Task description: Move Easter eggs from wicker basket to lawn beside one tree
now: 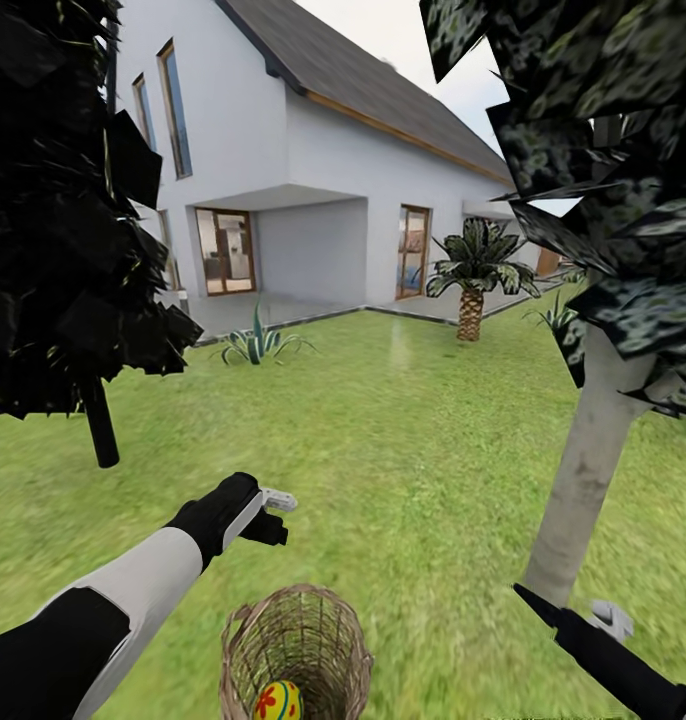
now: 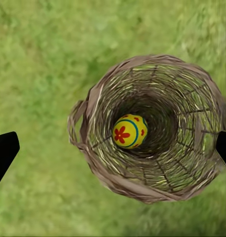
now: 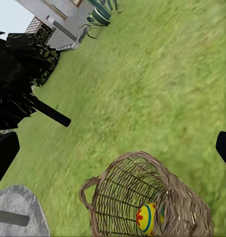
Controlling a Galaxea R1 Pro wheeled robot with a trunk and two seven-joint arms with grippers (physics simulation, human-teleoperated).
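Observation:
The wicker basket (image 1: 295,650) stands on the lawn (image 1: 403,440) at the bottom of the head view. One yellow Easter egg (image 1: 279,702) with blue lines and red marks lies at its bottom; other eggs are hidden or out of view. My left gripper (image 1: 273,515) hangs open over the basket, looking straight down onto the egg (image 2: 129,131), nothing between its fingertips (image 2: 4,153). My right gripper (image 1: 543,605) is open and empty beside the foot of the pale-trunked tree (image 1: 588,470), right of the basket (image 3: 142,197), with the egg (image 3: 147,218) in sight.
A dark-trunked tree (image 1: 100,425) with a black crown stands at left. A short palm (image 1: 471,300) and a spiky striped plant (image 1: 255,345) grow near the white house (image 1: 323,180). Open grass spreads between the trees.

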